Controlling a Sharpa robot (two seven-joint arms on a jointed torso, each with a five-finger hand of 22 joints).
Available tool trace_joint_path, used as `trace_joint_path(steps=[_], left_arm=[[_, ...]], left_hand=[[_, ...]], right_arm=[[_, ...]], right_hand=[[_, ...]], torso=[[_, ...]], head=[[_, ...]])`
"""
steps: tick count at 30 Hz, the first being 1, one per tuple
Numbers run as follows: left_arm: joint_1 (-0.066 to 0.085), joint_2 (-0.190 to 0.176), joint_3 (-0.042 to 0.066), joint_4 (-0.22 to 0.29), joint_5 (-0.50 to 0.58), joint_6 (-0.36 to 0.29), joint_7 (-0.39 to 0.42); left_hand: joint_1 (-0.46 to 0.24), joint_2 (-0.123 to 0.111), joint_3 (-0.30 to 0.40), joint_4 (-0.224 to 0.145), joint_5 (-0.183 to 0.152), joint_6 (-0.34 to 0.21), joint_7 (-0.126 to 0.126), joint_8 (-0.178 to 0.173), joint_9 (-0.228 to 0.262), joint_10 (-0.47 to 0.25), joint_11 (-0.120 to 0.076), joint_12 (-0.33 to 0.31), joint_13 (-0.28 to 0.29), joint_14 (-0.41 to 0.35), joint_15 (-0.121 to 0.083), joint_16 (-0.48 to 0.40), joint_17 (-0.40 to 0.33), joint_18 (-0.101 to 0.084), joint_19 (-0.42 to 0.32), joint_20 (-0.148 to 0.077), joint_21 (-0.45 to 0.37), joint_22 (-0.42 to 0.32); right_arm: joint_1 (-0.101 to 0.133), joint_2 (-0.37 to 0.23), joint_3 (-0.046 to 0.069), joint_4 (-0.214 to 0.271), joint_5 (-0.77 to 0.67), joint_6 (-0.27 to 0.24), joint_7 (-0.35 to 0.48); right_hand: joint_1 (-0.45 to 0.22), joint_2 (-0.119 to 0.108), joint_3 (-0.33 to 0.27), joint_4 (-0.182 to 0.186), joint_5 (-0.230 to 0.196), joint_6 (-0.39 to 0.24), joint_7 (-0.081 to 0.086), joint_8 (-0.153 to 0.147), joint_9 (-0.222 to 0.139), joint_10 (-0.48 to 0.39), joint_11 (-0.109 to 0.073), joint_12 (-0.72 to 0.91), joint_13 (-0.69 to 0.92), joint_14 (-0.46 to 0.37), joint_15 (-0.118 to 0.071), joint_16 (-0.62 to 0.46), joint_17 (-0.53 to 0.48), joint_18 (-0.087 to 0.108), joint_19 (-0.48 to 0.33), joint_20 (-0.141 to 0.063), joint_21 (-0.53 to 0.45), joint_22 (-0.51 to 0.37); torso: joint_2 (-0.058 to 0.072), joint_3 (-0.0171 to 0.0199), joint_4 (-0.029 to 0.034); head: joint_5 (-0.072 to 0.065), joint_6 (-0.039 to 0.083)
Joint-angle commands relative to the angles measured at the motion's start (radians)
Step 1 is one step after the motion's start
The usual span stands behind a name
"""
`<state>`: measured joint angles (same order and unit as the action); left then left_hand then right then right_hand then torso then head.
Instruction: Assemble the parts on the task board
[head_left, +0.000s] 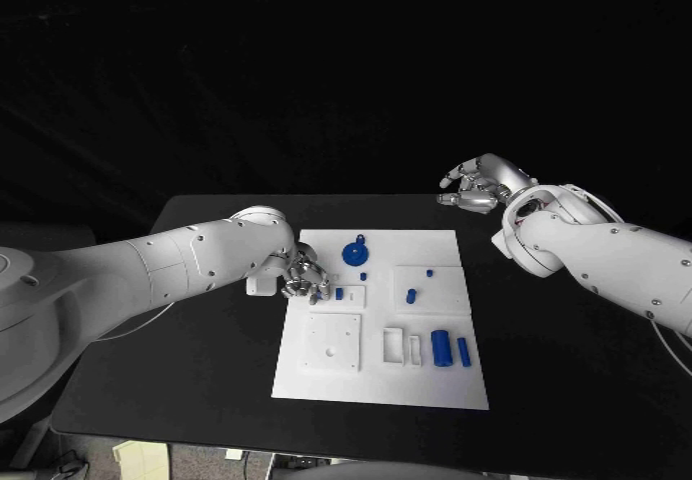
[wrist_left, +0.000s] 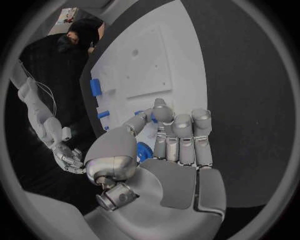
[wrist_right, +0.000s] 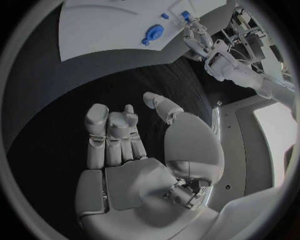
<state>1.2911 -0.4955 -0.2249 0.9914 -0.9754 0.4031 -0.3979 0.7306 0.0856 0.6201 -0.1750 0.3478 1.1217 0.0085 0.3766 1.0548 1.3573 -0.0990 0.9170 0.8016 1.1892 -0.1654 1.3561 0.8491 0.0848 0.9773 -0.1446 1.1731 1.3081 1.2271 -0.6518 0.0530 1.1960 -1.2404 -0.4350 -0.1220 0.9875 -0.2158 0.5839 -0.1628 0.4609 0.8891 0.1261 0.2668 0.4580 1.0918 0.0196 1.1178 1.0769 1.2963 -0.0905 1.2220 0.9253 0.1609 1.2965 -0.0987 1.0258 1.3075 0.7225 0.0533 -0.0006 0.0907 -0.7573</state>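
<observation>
Left hand (head_left: 299, 274) at task board (head_left: 433, 390) left edge, fingers (wrist_left: 164, 114) closing on small blue part (head_left: 339, 293); grip unconfirmed, cannot tell. Right hand (head_left: 477, 184) raised beyond surface far right corner, fingers spread, empty. Advice: secure pinch first, keep part upright, lower straight into socket.

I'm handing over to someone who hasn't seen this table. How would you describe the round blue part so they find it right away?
Start at the white task board in the middle of the black table and go to its far edge, near the left corner. The round blue part lies there, just beyond the left hand. It is the only disc-shaped piece; the other blue parts are small pegs or cylinders lying on their sides nearer the robot.
</observation>
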Motion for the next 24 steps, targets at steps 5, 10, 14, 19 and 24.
trace_joint_path(steps=[5,10,14,19,24], left_arm=[[-0.003,-0.011,-0.002,-0.005,0.038,0.010,-0.011],[-0.001,-0.014,0.002,-0.005,0.049,0.024,-0.007],[0.002,-0.014,0.003,-0.007,0.054,0.032,-0.005],[0.005,-0.006,0.003,-0.024,0.070,0.060,-0.004],[0.007,0.003,0.004,-0.042,0.080,0.081,-0.004]], left_hand=[[0.032,0.023,0.114,-0.116,0.015,0.010,0.000,-0.009,0.006,-0.003,-0.001,0.008,0.002,0.011,-0.020,0.007,-0.001,0.008,0.004,-0.117,0.000,0.010],[0.034,0.022,0.114,-0.117,0.019,0.013,-0.002,-0.010,0.008,-0.001,-0.002,0.009,0.003,0.012,-0.020,0.009,0.000,0.009,0.004,-0.117,0.001,0.010],[0.035,0.021,0.115,-0.117,0.023,0.015,-0.002,-0.012,0.011,0.000,-0.003,0.010,0.003,0.013,-0.020,0.011,0.001,0.009,0.004,-0.118,0.002,0.011],[0.037,0.019,0.116,-0.118,0.027,0.018,-0.003,-0.013,0.014,0.001,-0.004,0.012,0.005,0.014,-0.020,0.014,0.002,0.009,0.004,-0.118,0.004,0.012],[0.039,0.018,0.116,-0.118,0.030,0.020,-0.004,-0.015,0.017,0.003,-0.005,0.014,0.006,0.015,-0.020,0.017,0.003,0.009,0.004,-0.118,0.005,0.013]], right_arm=[[0.000,-0.001,0.000,0.002,-0.003,0.011,0.008],[0.000,-0.002,0.000,0.002,-0.003,0.011,0.008],[0.000,-0.001,0.000,0.000,-0.003,0.011,0.009],[-0.001,0.003,0.000,-0.002,-0.003,0.012,0.009],[-0.001,0.004,0.000,-0.002,-0.003,0.012,0.009]], right_hand=[[-0.001,0.009,-0.001,0.000,0.004,-0.002,0.011,0.005,0.001,-0.006,0.003,0.005,-0.001,0.007,0.002,-0.005,0.002,0.101,-0.001,-0.006,-0.005,0.010],[-0.001,0.009,-0.001,0.000,0.005,-0.002,0.011,0.005,0.001,-0.006,0.003,0.005,-0.002,0.007,0.002,-0.005,0.002,0.101,-0.001,-0.006,-0.005,0.010],[-0.001,0.009,-0.001,0.000,0.005,-0.002,0.011,0.005,0.001,-0.006,0.003,0.005,-0.002,0.007,0.002,-0.005,0.002,0.101,-0.001,-0.006,-0.005,0.010],[-0.001,0.009,-0.001,0.000,0.005,-0.002,0.011,0.005,0.001,-0.006,0.003,0.005,-0.002,0.007,0.002,-0.005,0.002,0.101,-0.001,-0.006,-0.005,0.010],[-0.001,0.009,-0.001,0.000,0.005,-0.002,0.011,0.005,0.001,-0.006,0.003,0.005,-0.002,0.007,0.002,-0.005,0.002,0.101,-0.001,-0.006,-0.005,0.010]], torso=[[0.000,0.0007,-0.0002],[0.001,0.0002,-0.0003],[0.000,0.0006,0.0000],[0.000,0.0006,0.0009],[0.000,0.0006,0.0002]], head=[[-0.003,-0.002],[-0.003,-0.002],[-0.004,-0.003],[-0.003,-0.004],[-0.002,-0.005]])
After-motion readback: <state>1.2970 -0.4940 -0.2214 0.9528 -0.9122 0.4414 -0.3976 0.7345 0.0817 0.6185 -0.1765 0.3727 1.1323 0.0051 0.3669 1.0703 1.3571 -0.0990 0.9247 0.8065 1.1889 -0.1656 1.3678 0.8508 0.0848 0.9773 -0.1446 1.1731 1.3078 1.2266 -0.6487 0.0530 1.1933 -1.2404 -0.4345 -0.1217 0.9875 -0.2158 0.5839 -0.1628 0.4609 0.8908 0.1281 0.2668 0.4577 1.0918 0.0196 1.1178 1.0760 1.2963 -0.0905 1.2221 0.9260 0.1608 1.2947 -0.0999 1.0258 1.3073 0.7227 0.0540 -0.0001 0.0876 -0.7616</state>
